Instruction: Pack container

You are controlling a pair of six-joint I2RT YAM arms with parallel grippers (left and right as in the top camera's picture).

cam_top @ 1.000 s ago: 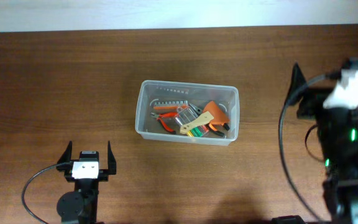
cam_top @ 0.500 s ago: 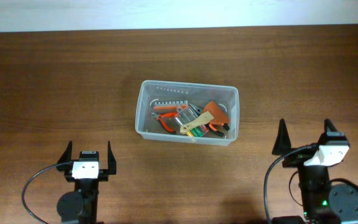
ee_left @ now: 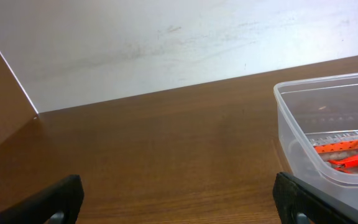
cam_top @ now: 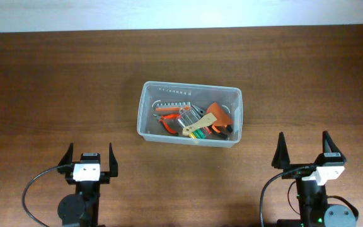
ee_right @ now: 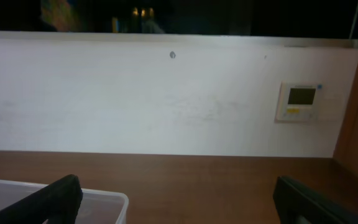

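The clear plastic container (cam_top: 145, 107) sits at the table's middle, holding orange pliers (cam_top: 169, 120), a metal bit set, a tan-handled tool and other hand tools. Its corner shows in the left wrist view (ee_left: 303, 118) and in the right wrist view (ee_right: 114, 200). My left gripper (cam_top: 86, 157) is open and empty near the front edge, left of the container. My right gripper (cam_top: 302, 151) is open and empty near the front edge, right of the container.
A white wall runs along the table's far edge (cam_top: 181, 28). A wall thermostat (ee_right: 299, 101) shows in the right wrist view. Bare wooden tabletop surrounds the container.
My right arm has drawn back from the table's right side to the front edge, its open gripper now lower and pointing forward. The left arm and the container have not moved.
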